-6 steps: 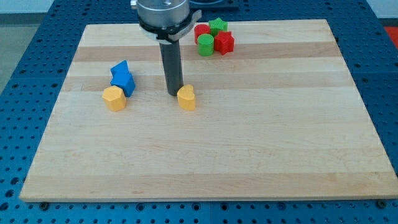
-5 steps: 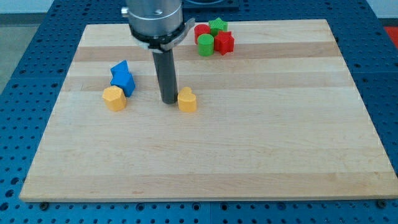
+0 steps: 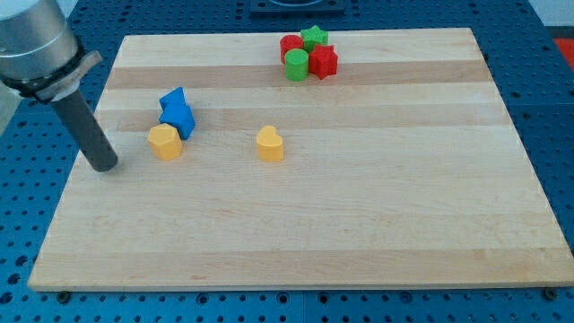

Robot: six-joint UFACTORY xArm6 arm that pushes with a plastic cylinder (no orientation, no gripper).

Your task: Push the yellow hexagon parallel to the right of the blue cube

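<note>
two yellow blocks; my gripperless tip [image 3: 106,167] sits left of the yellow hexagon [image 3: 164,142], lining up; next, push it rightward past the blue cube [image 3: 179,117].

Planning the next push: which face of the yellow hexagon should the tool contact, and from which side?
Contact the yellow hexagon on its view's-left face and push toward the view's right. My tip already sits to its left, and the blue cube touches its upper right, so steer below it.
</note>
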